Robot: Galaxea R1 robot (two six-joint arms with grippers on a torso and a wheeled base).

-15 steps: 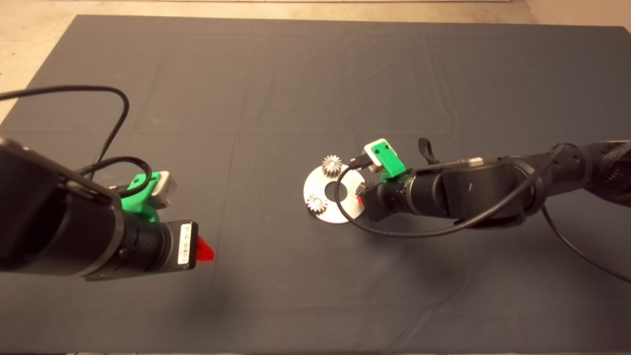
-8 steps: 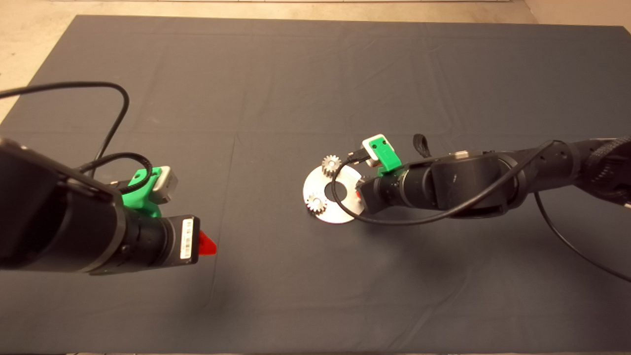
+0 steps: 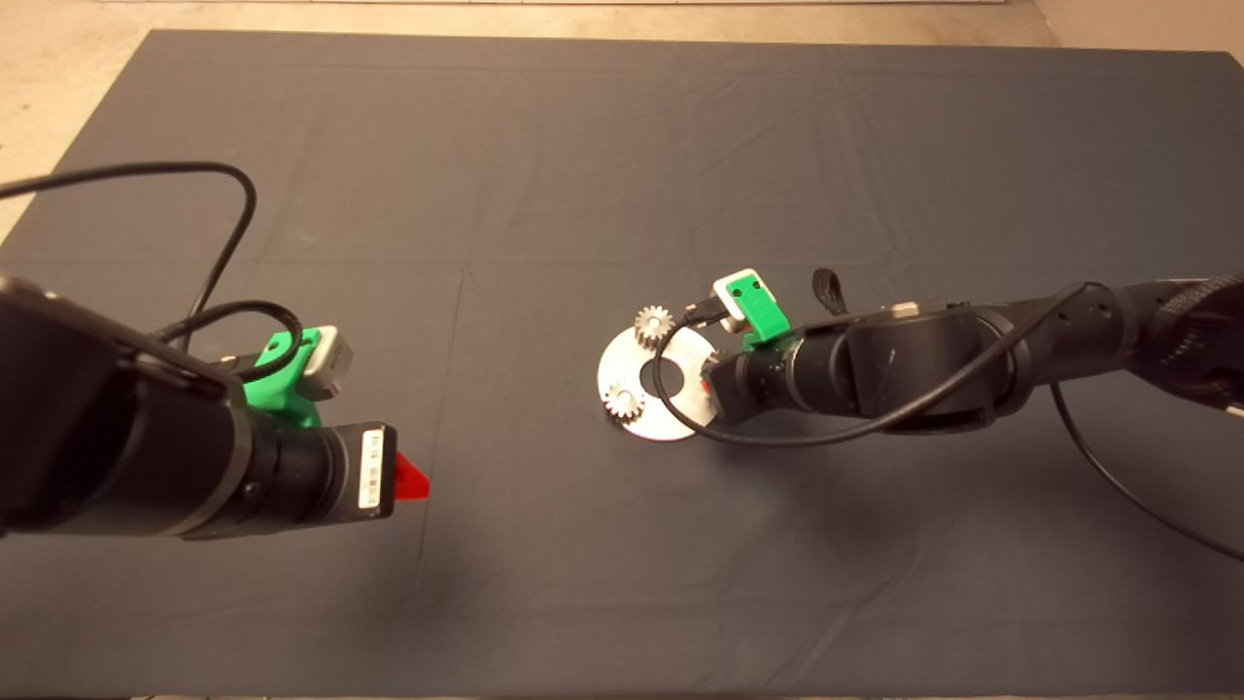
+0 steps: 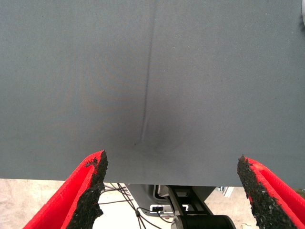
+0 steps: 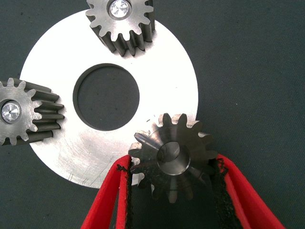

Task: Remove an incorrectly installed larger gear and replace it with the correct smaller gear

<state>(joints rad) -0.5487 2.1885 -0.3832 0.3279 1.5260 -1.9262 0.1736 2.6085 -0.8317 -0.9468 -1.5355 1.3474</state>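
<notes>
At the plate (image 5: 57, 157) rim, right claw (image 5: 171, 186) gripping smaller gear (image 5: 172, 155), left claw (image 4: 174, 191) spread over bare mat (image 4: 152, 71).

right gripper (image 3: 712, 387) — slightly nearer disc (image 3: 632, 367)

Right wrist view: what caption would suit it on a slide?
Right gripper shut on a gear at the rim of a round steel plate carrying two other gears.

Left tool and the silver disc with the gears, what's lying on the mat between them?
Nothing: in the head view, only bare dark mat lies between the left tool and the disc.
</notes>
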